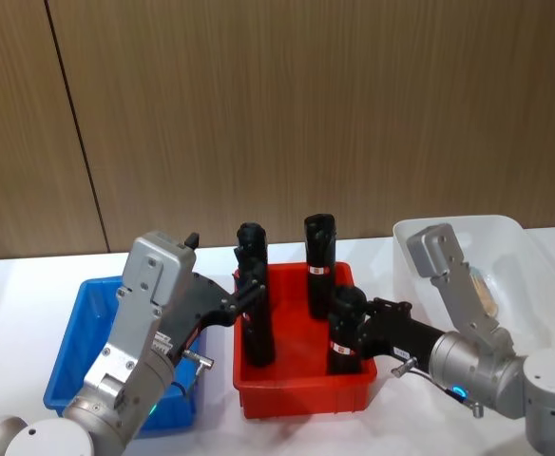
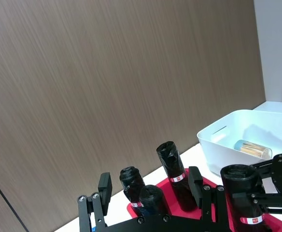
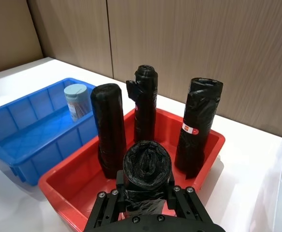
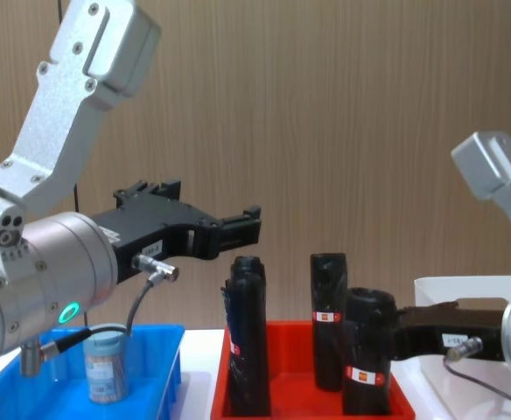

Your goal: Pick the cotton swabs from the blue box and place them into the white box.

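One cotton swabs tub (image 3: 77, 100), clear with a grey-blue lid, stands upright in the blue box (image 3: 30, 125) near its far wall, and it shows from the side in the chest view as cotton swabs (image 4: 105, 367). Another tub (image 2: 252, 149) lies on its side inside the white box (image 2: 218, 140). My left gripper (image 1: 244, 299) hovers above the blue box (image 1: 78, 323), open and empty, pointing toward the red tray. My right gripper (image 1: 368, 328) reaches left from the white box (image 1: 506, 237) and sits against a black roll (image 1: 346, 328).
A red tray (image 1: 301, 394) stands between the two boxes and holds several upright black rolls (image 1: 317, 261) with red-white labels. They rise close to both grippers. A wooden wall runs behind the white table.
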You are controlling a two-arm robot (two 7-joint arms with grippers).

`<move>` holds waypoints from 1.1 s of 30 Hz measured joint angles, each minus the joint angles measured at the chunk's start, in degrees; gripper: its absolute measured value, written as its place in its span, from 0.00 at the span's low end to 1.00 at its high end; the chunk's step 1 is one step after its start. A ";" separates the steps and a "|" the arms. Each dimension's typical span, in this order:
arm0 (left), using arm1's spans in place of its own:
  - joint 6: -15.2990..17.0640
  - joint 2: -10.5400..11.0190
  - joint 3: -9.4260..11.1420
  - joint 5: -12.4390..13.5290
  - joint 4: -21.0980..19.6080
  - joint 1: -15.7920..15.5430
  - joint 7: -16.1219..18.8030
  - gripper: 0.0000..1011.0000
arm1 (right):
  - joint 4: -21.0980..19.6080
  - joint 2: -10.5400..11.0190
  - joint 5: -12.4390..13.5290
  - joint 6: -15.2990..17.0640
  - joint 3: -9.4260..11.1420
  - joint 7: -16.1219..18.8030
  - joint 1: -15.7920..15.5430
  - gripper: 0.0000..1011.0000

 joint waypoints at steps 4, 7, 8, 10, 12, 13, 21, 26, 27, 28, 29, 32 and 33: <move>0.00 0.00 0.00 0.00 0.00 0.00 0.00 0.99 | -0.80 0.14 0.44 0.15 0.07 0.04 -0.12 0.41; 0.00 0.00 0.00 0.00 0.00 0.00 0.00 0.99 | -1.71 0.29 0.86 0.29 0.20 0.03 -0.24 0.40; 0.00 0.00 0.00 0.00 0.00 0.00 0.00 0.99 | -1.96 0.33 0.95 0.31 0.23 0.02 -0.26 0.39; 0.00 0.00 0.00 0.00 0.00 0.00 0.00 0.99 | -2.81 0.45 1.29 0.39 0.35 -0.11 -0.34 0.39; 0.00 0.00 0.00 0.00 0.00 0.00 0.00 0.99 | -3.44 0.55 1.56 0.43 0.46 -0.25 -0.39 0.38; 0.00 0.00 0.00 0.00 0.00 0.00 0.00 0.99 | -3.77 0.61 1.73 0.44 0.52 -0.31 -0.40 0.37; 0.00 0.00 0.00 0.00 0.00 0.00 0.00 0.99 | -8.06 1.25 3.03 0.43 1.40 -1.62 -0.38 0.35; 0.00 0.00 0.00 0.00 0.00 0.00 0.00 0.99 | -10.29 1.80 3.23 -0.07 2.25 -3.00 -0.02 0.35; 0.00 0.00 0.00 0.00 0.00 0.00 0.00 0.99 | -10.29 1.80 3.23 -0.07 2.25 -3.00 -0.02 0.35; 0.00 0.00 0.00 0.00 0.00 0.00 0.00 0.99 | -10.78 1.98 3.24 -0.24 2.52 -3.57 0.13 0.35; 0.00 0.00 0.00 0.00 0.00 0.00 0.00 0.99 | -11.07 2.11 3.24 -0.32 2.70 -3.87 0.22 0.35; 0.00 0.00 0.00 0.00 0.00 0.00 0.00 0.99 | -11.85 2.63 3.21 -0.69 3.46 -5.30 0.66 0.35; 0.00 0.00 0.00 0.00 0.00 0.00 0.00 0.99 | -11.97 2.79 3.19 -0.76 3.68 -5.52 0.81 0.35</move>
